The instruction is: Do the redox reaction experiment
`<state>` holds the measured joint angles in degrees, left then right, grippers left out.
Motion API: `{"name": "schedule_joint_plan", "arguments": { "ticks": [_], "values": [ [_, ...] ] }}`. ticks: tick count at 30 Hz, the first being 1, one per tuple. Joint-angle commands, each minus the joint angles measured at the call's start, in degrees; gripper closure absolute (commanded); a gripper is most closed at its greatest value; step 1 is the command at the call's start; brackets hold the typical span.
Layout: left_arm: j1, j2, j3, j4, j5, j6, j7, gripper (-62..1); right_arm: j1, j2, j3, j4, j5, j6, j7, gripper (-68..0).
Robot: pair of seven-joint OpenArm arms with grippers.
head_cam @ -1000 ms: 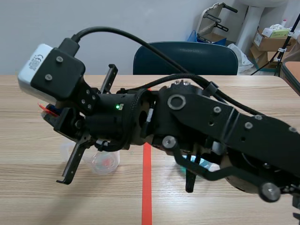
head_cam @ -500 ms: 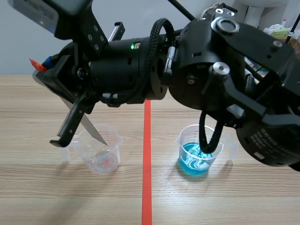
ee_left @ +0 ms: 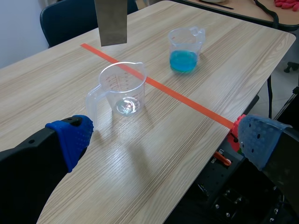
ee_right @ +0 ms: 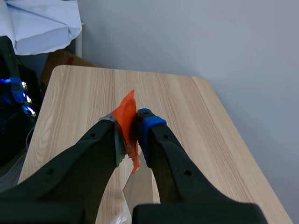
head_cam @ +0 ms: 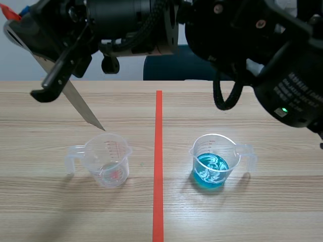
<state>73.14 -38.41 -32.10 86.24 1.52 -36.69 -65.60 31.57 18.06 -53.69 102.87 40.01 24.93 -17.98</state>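
Right hand point(ee_right: 135, 122) is clamping the metal strip point(head_cam: 75, 101) by its orange-taped end, hanging it tip-down just over the clear beaker point(head_cam: 108, 160), well apart from the blue-liquid beaker point(head_cam: 212, 162); dipping seemingly not yet done.

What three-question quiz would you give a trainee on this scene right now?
1. True or false: the strip has its tip dipped in the blue liquid.
2. Which gripper is shut on the strip? A. left gripper B. right gripper C. neither
3. Fill in: the left gripper's fingers stand ___.

Key
1. False: it hangs above the clear cup.
2. B
3. open
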Motion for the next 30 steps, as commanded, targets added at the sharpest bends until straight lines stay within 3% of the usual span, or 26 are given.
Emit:
{"name": "schedule_joint_plan", "arguments": {
  "ticks": [1,8,30],
  "values": [
    [0.0,0.46,-0.07,0.76,-0.35,-0.11,-0.79,-62.3,1.64,-0.46,0.07,0.55,1.2,0.04,0.04,-0.6],
    [0.0,0.44,-0.07,0.76,-0.35,-0.11,-0.79,-62.3,2.21,-0.44,0.09,0.55,2.54,0.02,-2.25,-0.6],
    [0.0,0.44,-0.07,0.76,-0.35,-0.11,-0.39,-62.3,1.44,-0.44,0.11,0.55,3.13,0.02,-2.03,-0.6]
  ]
}}
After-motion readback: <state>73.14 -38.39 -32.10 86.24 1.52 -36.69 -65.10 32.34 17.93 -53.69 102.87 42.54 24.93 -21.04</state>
